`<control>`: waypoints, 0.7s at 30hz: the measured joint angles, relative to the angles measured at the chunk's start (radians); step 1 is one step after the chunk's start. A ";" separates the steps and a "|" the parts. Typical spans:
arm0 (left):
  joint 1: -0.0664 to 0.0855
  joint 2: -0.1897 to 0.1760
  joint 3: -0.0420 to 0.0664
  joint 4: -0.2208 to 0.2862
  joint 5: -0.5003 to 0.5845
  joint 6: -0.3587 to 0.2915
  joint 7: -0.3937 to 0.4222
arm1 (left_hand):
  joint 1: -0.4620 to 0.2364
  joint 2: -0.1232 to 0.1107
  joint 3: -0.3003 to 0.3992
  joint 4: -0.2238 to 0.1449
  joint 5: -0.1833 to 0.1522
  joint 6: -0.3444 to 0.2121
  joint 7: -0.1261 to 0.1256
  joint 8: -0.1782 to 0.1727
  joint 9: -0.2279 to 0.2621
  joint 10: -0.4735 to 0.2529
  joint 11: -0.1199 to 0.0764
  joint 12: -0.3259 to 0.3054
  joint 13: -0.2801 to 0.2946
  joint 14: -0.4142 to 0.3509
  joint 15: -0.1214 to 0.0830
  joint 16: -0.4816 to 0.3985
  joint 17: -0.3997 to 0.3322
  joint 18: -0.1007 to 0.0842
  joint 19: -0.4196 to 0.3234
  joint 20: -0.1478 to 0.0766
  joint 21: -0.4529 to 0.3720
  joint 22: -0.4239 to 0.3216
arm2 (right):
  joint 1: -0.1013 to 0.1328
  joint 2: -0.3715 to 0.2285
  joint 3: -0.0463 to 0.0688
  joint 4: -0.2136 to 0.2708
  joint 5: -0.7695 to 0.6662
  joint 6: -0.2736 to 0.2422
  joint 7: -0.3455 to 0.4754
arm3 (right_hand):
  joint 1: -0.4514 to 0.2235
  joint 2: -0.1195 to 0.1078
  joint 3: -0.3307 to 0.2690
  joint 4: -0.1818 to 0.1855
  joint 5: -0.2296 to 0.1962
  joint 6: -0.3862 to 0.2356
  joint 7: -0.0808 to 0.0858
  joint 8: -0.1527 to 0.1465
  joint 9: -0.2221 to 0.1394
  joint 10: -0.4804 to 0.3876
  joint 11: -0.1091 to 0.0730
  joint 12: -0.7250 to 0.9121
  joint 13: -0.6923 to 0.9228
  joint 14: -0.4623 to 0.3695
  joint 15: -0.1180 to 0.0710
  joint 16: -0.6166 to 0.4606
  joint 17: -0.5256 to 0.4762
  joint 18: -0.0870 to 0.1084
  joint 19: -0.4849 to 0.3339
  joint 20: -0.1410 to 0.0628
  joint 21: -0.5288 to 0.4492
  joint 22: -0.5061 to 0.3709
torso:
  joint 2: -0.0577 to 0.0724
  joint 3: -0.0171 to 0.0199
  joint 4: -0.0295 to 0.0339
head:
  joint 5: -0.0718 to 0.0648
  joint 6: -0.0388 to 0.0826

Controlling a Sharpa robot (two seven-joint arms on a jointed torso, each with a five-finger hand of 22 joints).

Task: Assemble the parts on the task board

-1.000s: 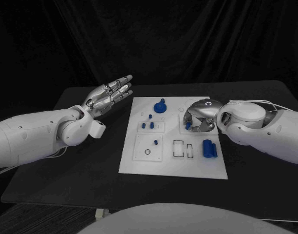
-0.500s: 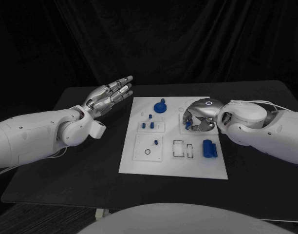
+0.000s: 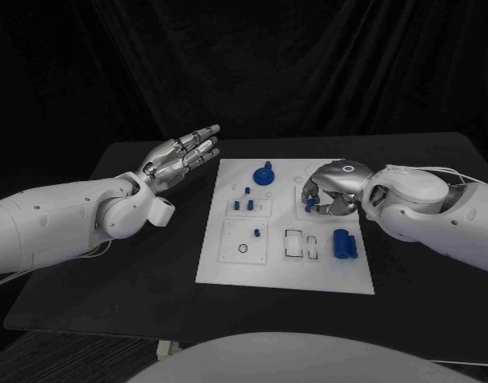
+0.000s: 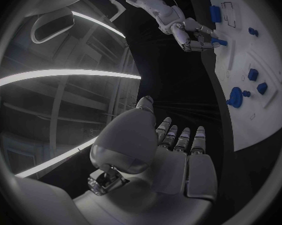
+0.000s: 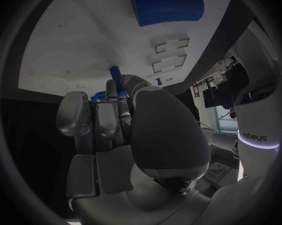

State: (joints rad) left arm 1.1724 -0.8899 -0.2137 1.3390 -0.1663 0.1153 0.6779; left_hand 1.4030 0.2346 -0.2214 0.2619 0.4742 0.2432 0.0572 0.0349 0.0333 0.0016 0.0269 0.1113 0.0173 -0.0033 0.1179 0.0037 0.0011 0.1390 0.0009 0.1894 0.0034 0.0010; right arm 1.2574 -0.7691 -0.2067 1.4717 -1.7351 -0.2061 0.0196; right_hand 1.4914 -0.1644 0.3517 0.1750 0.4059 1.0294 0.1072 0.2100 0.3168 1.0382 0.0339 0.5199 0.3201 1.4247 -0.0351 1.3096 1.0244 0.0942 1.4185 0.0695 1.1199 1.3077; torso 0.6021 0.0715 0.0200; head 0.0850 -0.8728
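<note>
A black table [image 3: 118, 287] under dark curtains carries the white board [image 3: 285, 275], which lies in the middle between the two arms. On the board, the right hand [image 3: 327, 190] bends down over the right-hand upper area, its fingers curled around a small blue peg [image 5: 114, 70]; the left wrist view shows a blue piece at its fingertips, so it seems to be pinching that peg at or just above the board. Near it lie a blue cylinder [image 3: 343, 242] beside two slots, a round blue knob [image 3: 264, 175] at the far edge, and a few short blue pegs [image 3: 244, 204] standing left of centre. The left hand [image 3: 179, 158] hovers off the board's left side, flat, fingers spread, holding nothing. To do this step well, I judge the peg should be lifted clear of the board, with the grip kept firm. The spot beneath the peg is hidden under the right hand, and whether the peg is still touching the board cannot be told.
</note>
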 measured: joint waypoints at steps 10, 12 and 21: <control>-0.001 0.004 0.000 -0.004 0.000 0.001 0.000 | 0.000 0.000 0.000 0.000 0.000 0.000 0.000 0.000 0.000 0.000 0.000 0.000 0.000 0.000 0.000 0.000 0.000 0.000 0.000 0.000 0.000 0.000 | 0.066 -0.025 0.002 0.100 0.011 0.001 -0.003 | 0.004 -0.004 0.006 -0.011 0.000 0.007 0.000 0.004 0.003 0.004 0.004 -0.004 -0.004 0.000 0.000 0.000 -0.003 0.000 0.000 0.000 0.000 0.000 | -0.001 0.0001 -0.0001 | 0.003 0.000; -0.001 0.005 0.000 -0.005 0.000 0.002 0.000 | 0.000 0.000 0.000 0.000 0.000 0.000 0.000 0.000 0.000 0.000 0.000 0.000 0.000 0.000 0.000 0.000 0.000 0.000 0.000 0.000 0.000 0.000 | 0.070 -0.023 0.002 0.115 0.014 0.001 -0.003 | 0.005 -0.005 0.006 -0.011 0.000 0.008 0.001 0.006 0.003 0.004 0.004 -0.004 -0.004 0.000 0.000 0.000 -0.002 0.000 0.000 0.000 0.000 0.000 | -0.001 0.0001 -0.0002 | 0.006 0.000; -0.002 0.006 0.000 -0.007 0.000 0.002 0.000 | 0.000 0.000 0.000 0.000 0.000 0.000 0.000 0.004 0.000 0.000 0.000 0.000 0.000 0.000 0.000 0.000 0.001 0.000 0.000 0.000 0.000 0.000 | 0.075 0.051 0.001 0.143 0.026 0.013 -0.001 | 0.005 -0.005 0.005 -0.016 0.000 0.008 0.001 0.006 0.010 0.007 0.008 -0.008 -0.006 0.000 0.000 0.000 -0.001 0.000 0.000 0.000 0.000 0.000 | -0.001 0.0001 -0.0003 | 0.017 0.000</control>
State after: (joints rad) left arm 1.1706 -0.8834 -0.2137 1.3320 -0.1663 0.1170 0.6779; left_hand 1.4030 0.2346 -0.2214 0.2620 0.4741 0.2432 0.0573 0.0387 0.0331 0.0017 0.0269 0.1113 0.0172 -0.0033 0.1180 0.0037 0.0016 0.1390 0.0009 0.1894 0.0034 0.0013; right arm 1.3326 -0.7183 -0.2058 1.6144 -1.7093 -0.1933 0.0187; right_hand 1.4963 -0.1696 0.3563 0.1595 0.4058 1.0375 0.1080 0.2158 0.3268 1.0453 0.0414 0.5120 0.3144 1.4247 -0.0350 1.3096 1.0231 0.0941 1.4185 0.0695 1.1198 1.3075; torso 0.6006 0.0716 0.0198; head 0.1021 -0.8728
